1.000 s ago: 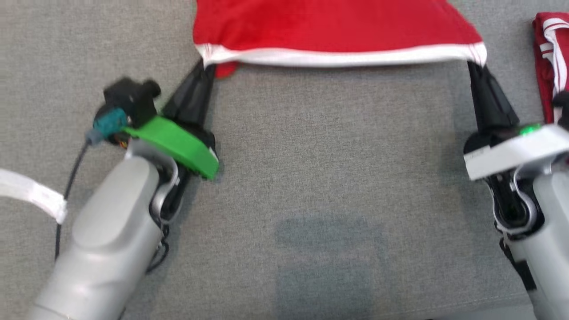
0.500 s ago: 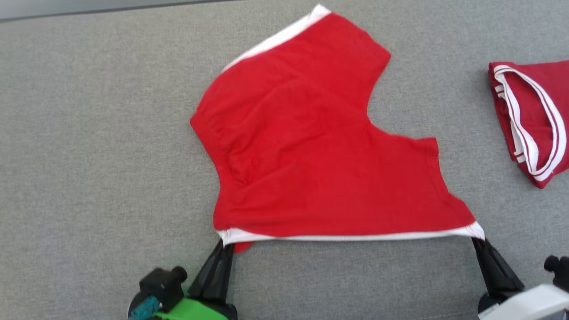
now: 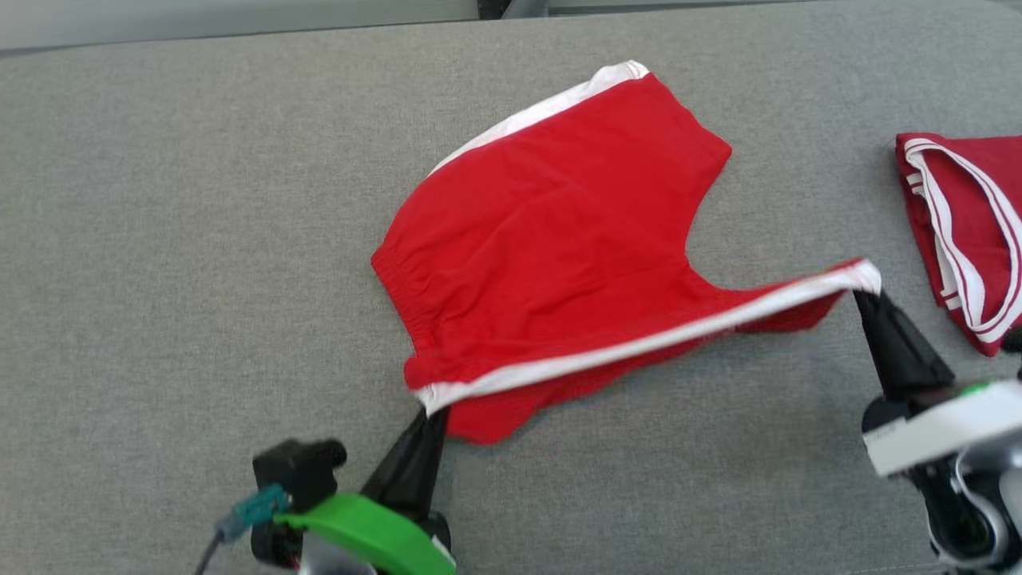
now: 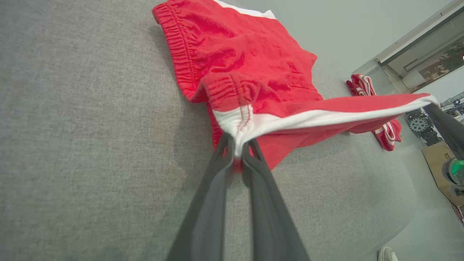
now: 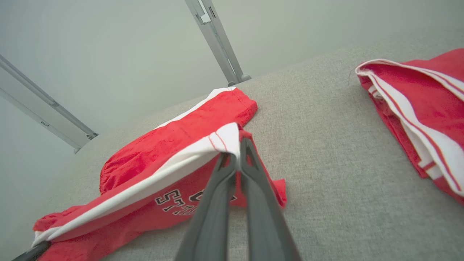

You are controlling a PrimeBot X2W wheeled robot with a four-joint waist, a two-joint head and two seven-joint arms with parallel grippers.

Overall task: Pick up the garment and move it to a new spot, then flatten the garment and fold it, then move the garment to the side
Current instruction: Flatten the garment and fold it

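The garment (image 3: 559, 231) is a pair of red shorts with white trim, lying on the grey cloth surface (image 3: 160, 239). Its near white hem is lifted off the surface and stretched between my two grippers. My left gripper (image 3: 429, 411) is shut on the hem's left corner, seen close up in the left wrist view (image 4: 237, 146). Shut on the right corner, my right gripper (image 3: 866, 291) holds it higher and farther from me; the right wrist view shows the same pinch (image 5: 237, 154). Black lettering shows on the garment's underside (image 5: 181, 203).
A second red garment with white stripes (image 3: 966, 231) lies folded at the right, close to my right gripper. The surface's far edge (image 3: 239, 36) runs along the top, with metal posts (image 5: 217, 40) behind it. Free grey surface spreads to the left.
The head camera has tilted up. Both grippers have raised the hem, and the right one has carried its corner away from me, so the hem now slants over the garment.
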